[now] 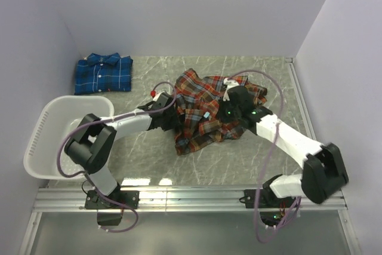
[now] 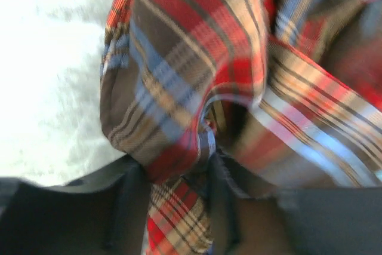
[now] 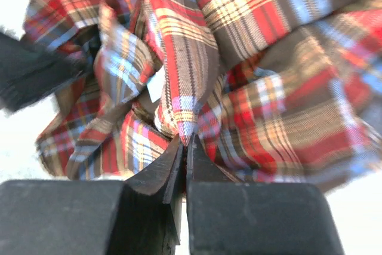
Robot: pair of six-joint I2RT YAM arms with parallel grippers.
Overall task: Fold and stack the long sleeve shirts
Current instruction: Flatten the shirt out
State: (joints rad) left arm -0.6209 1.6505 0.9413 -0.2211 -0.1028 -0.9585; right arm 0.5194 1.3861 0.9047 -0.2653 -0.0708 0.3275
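The red-orange plaid shirt (image 1: 206, 111) lies crumpled in the middle of the table. My left gripper (image 1: 169, 113) is at its left edge, closing on a fold of the red plaid cloth (image 2: 179, 147). My right gripper (image 1: 230, 101) is on its right part, jaws pressed together on a pinched ridge of the same shirt (image 3: 185, 88). The blue plaid shirt (image 1: 102, 74) lies folded flat at the back left, away from both grippers.
A white slotted plastic basket (image 1: 45, 129) stands at the left edge beside the left arm. Walls close in the table at the back and both sides. A metal rail (image 1: 191, 198) runs along the near edge.
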